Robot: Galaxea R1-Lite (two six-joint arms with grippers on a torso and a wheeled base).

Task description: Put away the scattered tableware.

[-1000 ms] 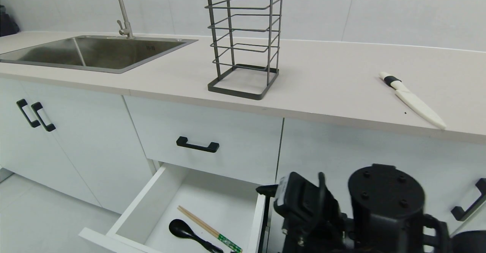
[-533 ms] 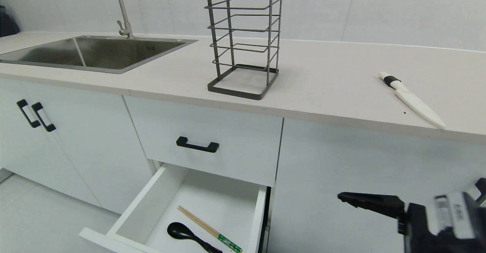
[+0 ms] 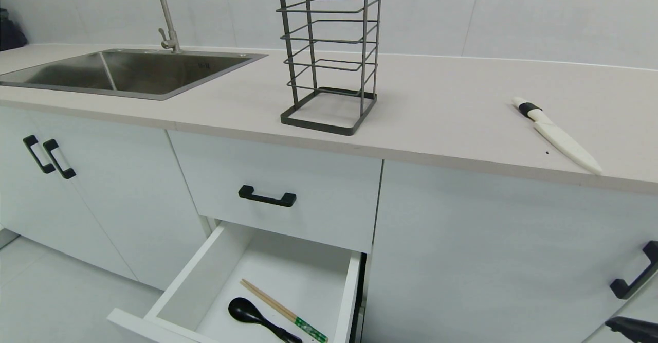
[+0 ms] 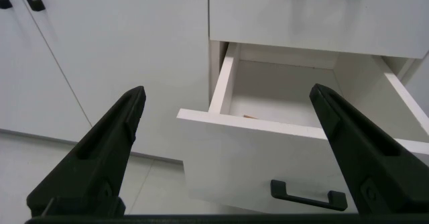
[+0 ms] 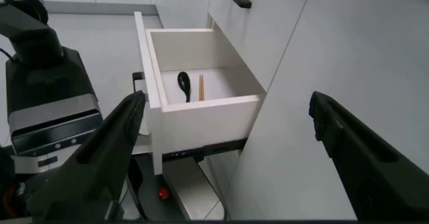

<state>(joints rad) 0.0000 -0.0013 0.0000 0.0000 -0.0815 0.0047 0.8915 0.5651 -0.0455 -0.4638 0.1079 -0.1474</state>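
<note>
Right gripper [image 5: 224,106] higher, farther right

Matte black end effector [image 4: 228,94], tapered fingers [image 4: 100,150]

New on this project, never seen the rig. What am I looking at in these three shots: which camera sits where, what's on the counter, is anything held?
It is a wheeled robot with two arms, each ending in a two-finger gripper. The large picture comes from a camera on its head, looking down at a kitchen counter. The other two come from cameras on the wrists, so each looks out between its own black fingers. On the counter a white knife lies at the right, a wire rack stands mid-counter, and a sink is set in at the left. Below, a drawer is pulled open with a black spoon and chopsticks inside. The left gripper and right gripper are both open, hold nothing and face the drawer.
</note>
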